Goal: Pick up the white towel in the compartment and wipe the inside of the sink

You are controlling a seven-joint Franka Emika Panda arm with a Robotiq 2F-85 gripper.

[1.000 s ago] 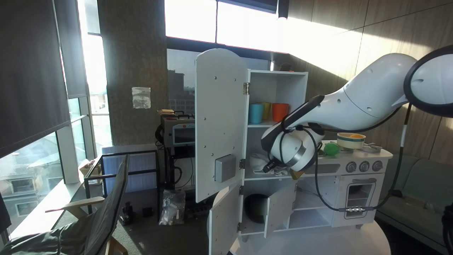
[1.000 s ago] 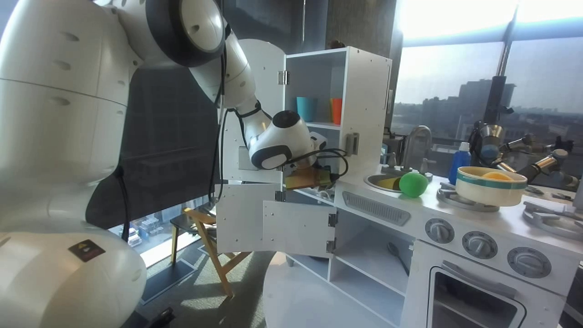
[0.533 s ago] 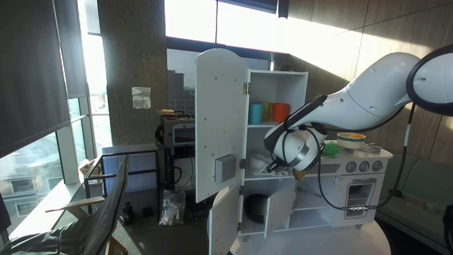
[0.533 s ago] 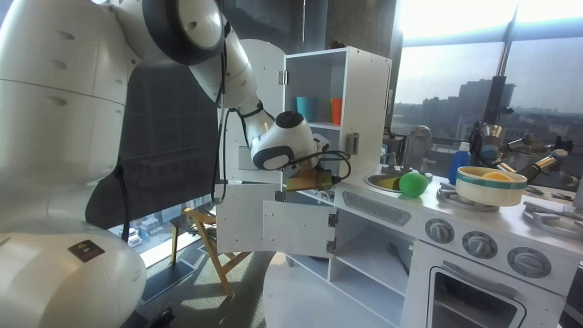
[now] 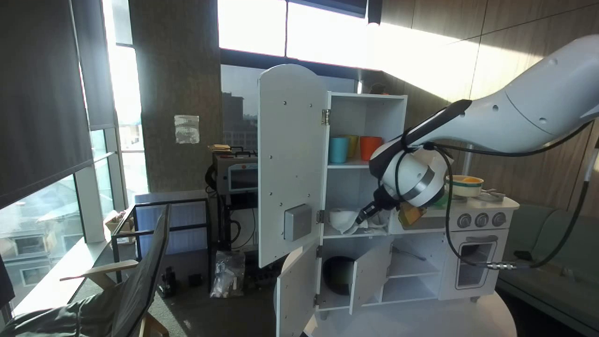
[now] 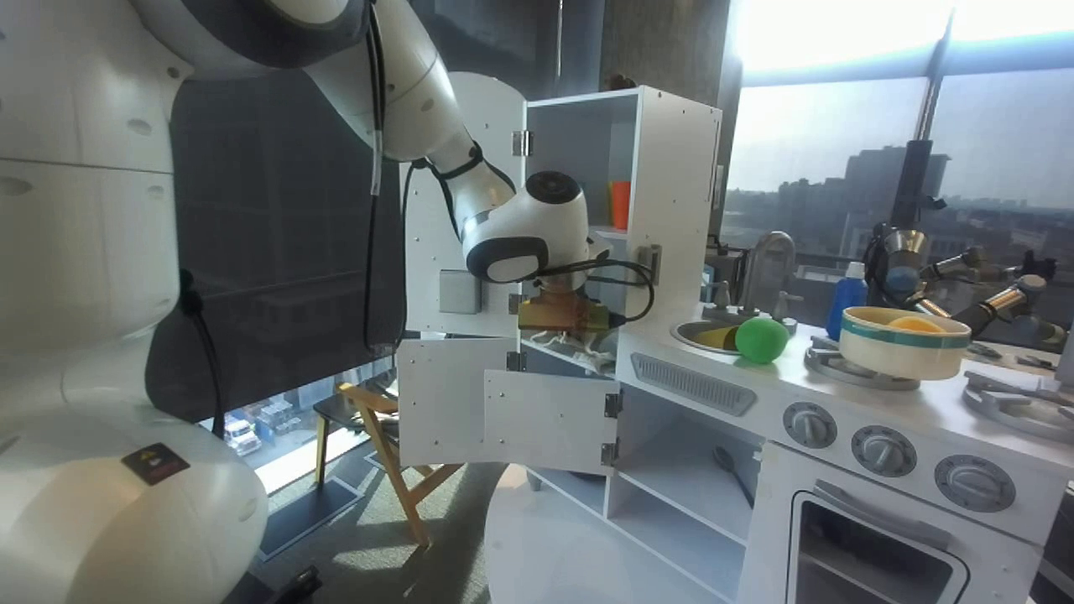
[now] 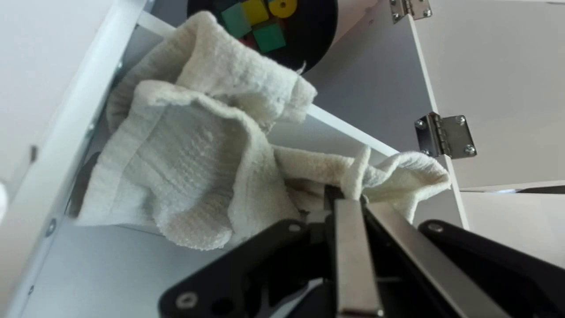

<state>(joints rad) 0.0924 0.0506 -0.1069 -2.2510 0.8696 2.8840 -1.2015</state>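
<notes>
Pinching a little upright fold of the white towel [image 7: 190, 163], the gripper [image 7: 351, 198] is clamped down pretty snug on it. You see that best in the wrist view, where it pokes in from about 5 o'clock. The towel's big floppy bulk sits at 9 there, one lobe spreads up around 11 across the white shelf edge [image 7: 348, 131], and a crumpled corner sticks out at 3. So yeah, the towel's in the compartment [image 5: 346, 187], which is at 6 o'clock from the teal cup [image 5: 338, 150] and the orange cup [image 5: 370, 148] one level up.

As for the pose: in an exterior view the arm [image 5: 557, 89] slants in from between 2 and 3 o'clock, its forearm [image 5: 486, 119] running downhill to the wrist [image 5: 412, 173], and the gripper aims at roughly 8, nose down into the compartment. In an exterior view the elbow [image 6: 260, 42] is way up near 11, and an amber block [image 6: 550, 314] hangs at the wrist's 6 o'clock. The grip itself is hidden from that angle. The sink [image 6: 676, 335] is off at 3 o'clock from that block, a good bit apart, with a green ball [image 6: 761, 340] just by its 3 o'clock side.
</notes>
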